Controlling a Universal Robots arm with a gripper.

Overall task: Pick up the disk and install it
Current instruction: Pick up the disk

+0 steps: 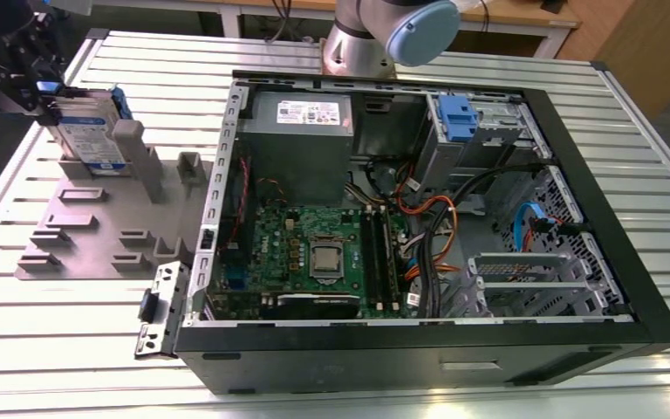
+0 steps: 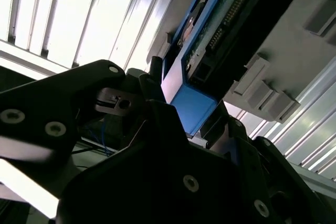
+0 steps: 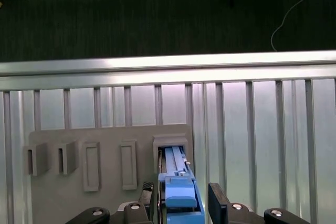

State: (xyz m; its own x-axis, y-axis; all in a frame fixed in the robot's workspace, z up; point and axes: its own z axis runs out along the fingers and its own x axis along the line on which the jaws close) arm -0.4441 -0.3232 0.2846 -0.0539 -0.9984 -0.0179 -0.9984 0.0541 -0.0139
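Pickup: gripper (image 3: pixel 184 203) jaws apart, prob. not touching, astride disk (image 3: pixel 178 188) upright in holder (image 3: pixel 107 134) nr table (image 3: pixel 257 129) corner; needs centred clamp.

Labels on the disk (image 1: pixel 88 131) and power supply (image 1: pixel 300 140) cannot be read.

blue-framed disk (image 1: pixel 86 131) (white-and-blue label), grey holder (image 1: pixel 91 237)

The worktop (image 1: pixel 614 122) is ribbed bare metal with a bright sheen, and the slotted holder (image 1: pixel 91 236) on it looks like matt grey plastic. The disk (image 1: pixel 85 131) shows silver metal, a smooth blue plastic frame and a paper label; the computer case (image 1: pixel 428 358) is matt black
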